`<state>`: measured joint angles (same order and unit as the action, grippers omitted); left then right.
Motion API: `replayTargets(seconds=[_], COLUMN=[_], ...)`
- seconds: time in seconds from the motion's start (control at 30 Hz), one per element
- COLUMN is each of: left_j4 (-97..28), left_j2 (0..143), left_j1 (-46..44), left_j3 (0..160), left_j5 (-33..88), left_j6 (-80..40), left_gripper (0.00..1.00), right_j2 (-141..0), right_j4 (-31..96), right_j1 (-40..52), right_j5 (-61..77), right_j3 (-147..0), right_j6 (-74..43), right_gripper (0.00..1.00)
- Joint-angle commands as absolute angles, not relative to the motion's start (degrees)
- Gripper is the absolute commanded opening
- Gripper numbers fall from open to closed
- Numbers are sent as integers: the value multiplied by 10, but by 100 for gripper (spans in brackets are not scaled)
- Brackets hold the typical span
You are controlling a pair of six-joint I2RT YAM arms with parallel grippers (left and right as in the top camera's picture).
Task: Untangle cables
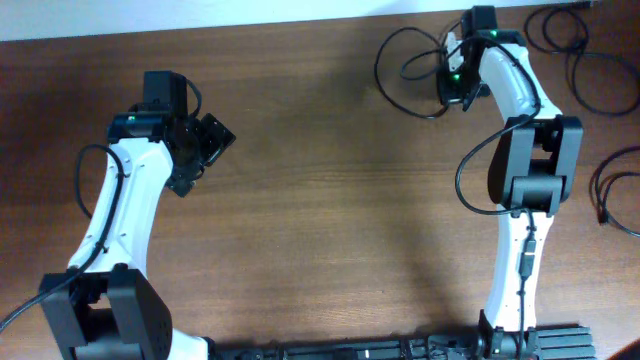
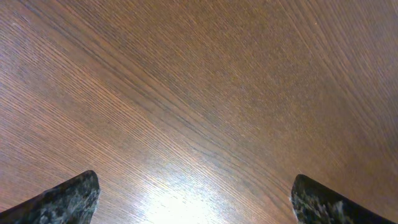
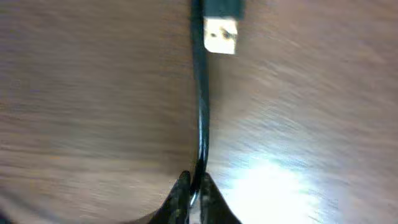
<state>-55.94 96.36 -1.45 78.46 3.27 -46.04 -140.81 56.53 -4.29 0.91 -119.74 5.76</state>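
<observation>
A thin black cable (image 1: pixel 400 70) loops on the wooden table at the top right, beside my right gripper (image 1: pixel 458 95). In the right wrist view the right gripper (image 3: pixel 196 183) is shut on this cable (image 3: pixel 200 106), which runs up from the fingertips to a silver USB plug (image 3: pixel 221 34). My left gripper (image 1: pixel 205 150) is open and empty over bare wood at the left. In the left wrist view its two fingertips are wide apart (image 2: pixel 193 199) with nothing between them. More black cables (image 1: pixel 585 60) lie at the far right.
Another black cable loop (image 1: pixel 615 195) lies at the right edge. The white wall strip runs along the table's far edge (image 1: pixel 250 20). The arms' bases stand at the near edge (image 1: pixel 400 350).
</observation>
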Motion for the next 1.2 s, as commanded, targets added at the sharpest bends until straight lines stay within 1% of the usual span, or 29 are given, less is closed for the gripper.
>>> replayTargets(seconds=[0.0,0.03,0.1,0.17,0.27,0.4,0.47,0.53,0.57,0.63,0.7,0.8,0.87,0.93,1.03,1.17], left_j4=[-559,-559,-559,-559,-559,-559,-559,-559,-559,-558,-559,-559,-559,-559,-559,-559], left_j2=[968,968,968,968,968,968,968,968,968,968,968,968,968,968,968,968], left_j1=[-15,-15,-15,-15,-15,-15,-15,-15,-15,-15,-15,-15,-15,-15,-15,-15], left_j3=[787,787,787,787,787,787,787,787,787,787,787,787,787,787,787,787], left_j5=[37,37,37,37,37,37,37,37,37,37,37,37,37,37,37,37], left_j6=[-455,-455,-455,-455,-455,-455,-455,-455,-455,-455,-455,-455,-455,-455,-455,-455], left_gripper=[99,99,99,99,99,99,99,99,99,99,99,99,99,99,99,99], right_j2=[-1398,-1396,-1382,-1347,-1254,-1128,-1055,-966,-897,-795,-648,-492,-414,-352,-319,-308], right_j4=[665,733,855,974,973,973,973,973,956,889,804,750,722,715,717,722], right_j1=[-98,-99,-93,-98,-99,-99,-99,-99,-99,-99,-99,-99,-99,-99,-99,-99], right_j5=[-10,18,100,103,104,104,96,93,93,92,92,93,85,81,80,62], right_j3=[-1278,-1341,-1485,-1612,-1624,-1597,-1498,-1324,-1218,-1102,-955,-774,-704,-672,-670,-669], right_j6=[51,50,50,39,24,3,3,3,3,-22,-39,-40,-73,-87,-96,-100], right_gripper=[84,99,100,100,100,99,99,100,100,100,99,99,99,99,99,99])
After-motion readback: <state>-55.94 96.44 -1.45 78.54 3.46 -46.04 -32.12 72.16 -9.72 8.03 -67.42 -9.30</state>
